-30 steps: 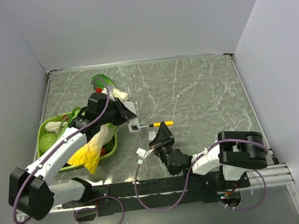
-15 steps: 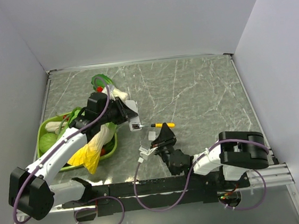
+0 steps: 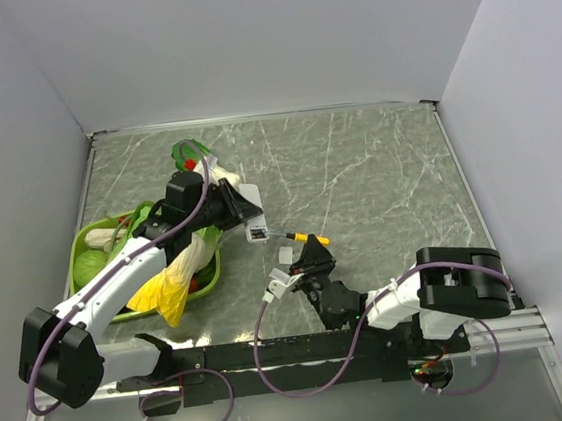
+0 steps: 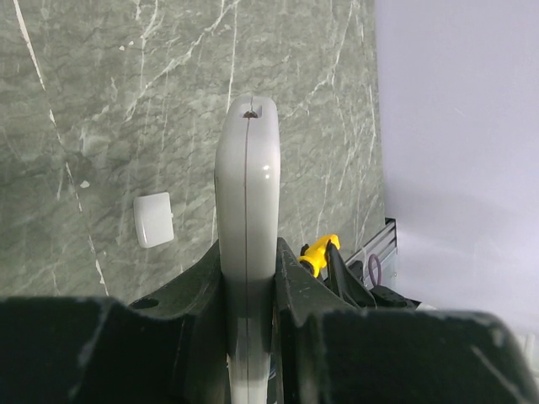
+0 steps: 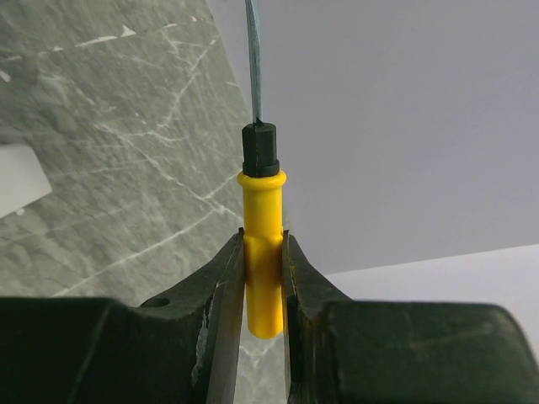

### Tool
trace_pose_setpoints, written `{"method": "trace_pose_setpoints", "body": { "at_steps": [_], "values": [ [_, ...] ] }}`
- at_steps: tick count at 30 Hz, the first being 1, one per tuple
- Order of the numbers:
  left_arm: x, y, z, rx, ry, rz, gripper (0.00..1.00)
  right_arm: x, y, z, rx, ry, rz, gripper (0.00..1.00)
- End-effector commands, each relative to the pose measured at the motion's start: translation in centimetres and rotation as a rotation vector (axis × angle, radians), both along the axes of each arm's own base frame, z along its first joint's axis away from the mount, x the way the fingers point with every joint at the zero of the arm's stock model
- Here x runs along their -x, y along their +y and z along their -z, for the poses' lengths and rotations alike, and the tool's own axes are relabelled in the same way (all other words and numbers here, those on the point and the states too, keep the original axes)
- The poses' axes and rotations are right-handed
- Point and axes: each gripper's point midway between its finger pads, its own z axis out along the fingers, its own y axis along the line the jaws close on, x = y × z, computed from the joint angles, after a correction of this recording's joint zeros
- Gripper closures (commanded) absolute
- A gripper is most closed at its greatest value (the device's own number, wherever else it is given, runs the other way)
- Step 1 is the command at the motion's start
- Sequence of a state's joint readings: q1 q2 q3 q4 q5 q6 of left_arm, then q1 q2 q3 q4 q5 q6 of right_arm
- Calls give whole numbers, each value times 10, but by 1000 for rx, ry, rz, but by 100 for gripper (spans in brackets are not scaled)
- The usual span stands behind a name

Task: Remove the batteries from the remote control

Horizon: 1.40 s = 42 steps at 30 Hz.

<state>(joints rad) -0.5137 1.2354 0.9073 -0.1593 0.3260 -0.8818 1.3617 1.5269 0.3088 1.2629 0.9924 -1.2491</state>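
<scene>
**A:** Start nearest the bases. What is the right pincer (image 5: 263, 241) doing?

**B:** It is clamped narrow on the handle of the yellow tool (image 5: 262, 210), with the thin metal shaft pointing away from it. Just beyond, the grey cover (image 4: 154, 220) lies loose on the tabletop (image 3: 378, 180).

**A:** And the remote control (image 4: 246, 168)?

**B:** It is off the tabletop, gripped edge-on in the left pincer (image 4: 248, 249), which is squeezed tight on its flat sides. The green basket (image 3: 76, 254) sits farther left.

**A:** What has just changed?

**B:** A second ago the tool's tip sat at the remote's end. Since then the left arm has drawn the remote slightly up and away, and the right pincer has dropped back toward the bases. I can't tell whether the tip still touches.

**A:** What does that mean for the task?

**B:** With the cover off, the compartment should be open. I see batteries in it, so they are still inside, and this looks like a reset before another pry.

**A:** Any brand or writing?

**B:** None that can be read on the remote, the tool or the cover.
</scene>
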Motion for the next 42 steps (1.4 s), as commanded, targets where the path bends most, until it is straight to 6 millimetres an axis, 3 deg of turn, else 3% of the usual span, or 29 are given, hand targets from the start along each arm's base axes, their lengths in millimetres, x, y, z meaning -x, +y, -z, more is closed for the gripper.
{"method": "trace_pose_setpoints", "body": {
  "at_steps": [1,10,19,22,23,24,26,27,28,29,30,32,37,40,42],
  "values": [
    [-2,-15,-15,67,-37,29,99,10,34,-54,-407,-25,-186,100],
    [-8,-10,3,14,-21,3,99,-2,26,-63,-526,26,-183,100],
    [-13,-5,8,-19,-30,-22,99,-5,15,-54,-524,42,-137,100],
    [-20,-1,15,-67,-31,-48,99,-6,10,-50,-535,78,-108,100],
    [-22,2,25,-100,-16,-59,99,-7,11,-57,-558,89,-105,100],
    [-26,4,27,-121,-12,-76,99,-6,14,-40,-507,157,-90,100],
    [-27,8,39,-159,20,-91,99,-6,15,-49,-556,190,-82,100],
    [-28,10,42,-170,22,-98,99,-6,14,-33,-534,256,-60,100],
    [-29,11,44,-173,27,-105,99,-7,15,-45,-588,280,-54,100],
    [-30,11,44,-168,22,-108,99,-5,16,-41,-665,347,-33,100],
    [-29,12,46,-169,26,-110,99,-8,6,-28,-632,398,17,100],
    [-29,13,44,-159,23,-110,99,-9,4,-32,-783,485,61,100],
    [-26,9,29,-108,-26,-71,99,-6,-15,-24,-870,567,137,100],
    [-24,7,25,-97,-48,-48,99,3,-11,-24,-940,619,64,100],
    [-26,9,25,-104,-47,-63,99,9,-10,-22,-900,634,3,100]
  ]
}}
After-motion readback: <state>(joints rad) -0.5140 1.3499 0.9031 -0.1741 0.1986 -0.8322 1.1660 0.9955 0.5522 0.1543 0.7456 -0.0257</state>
